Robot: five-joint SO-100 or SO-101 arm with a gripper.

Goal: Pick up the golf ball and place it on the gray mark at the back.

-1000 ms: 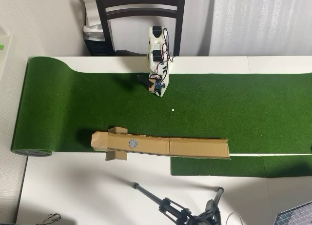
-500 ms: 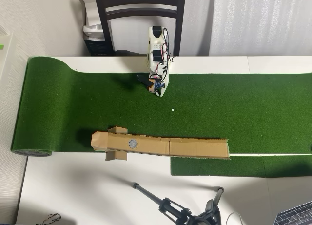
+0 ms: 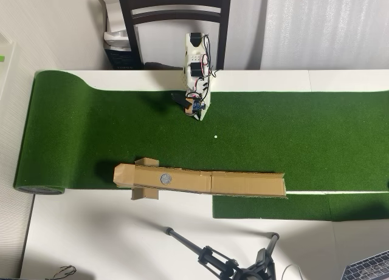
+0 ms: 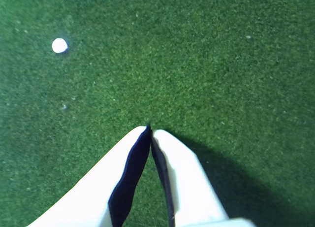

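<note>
Though tiny, golf ball w/ dimples unreadable

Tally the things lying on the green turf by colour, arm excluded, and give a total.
White: 1, the golf ball, also seen in the wrist view.
Brown: 1, the cardboard strip.
Gray: 1, the gray mark on the cardboard.
Total: 3.
The gripper is closed and empty.

golf ball — dimples too small | laptop — cut by corner
</note>
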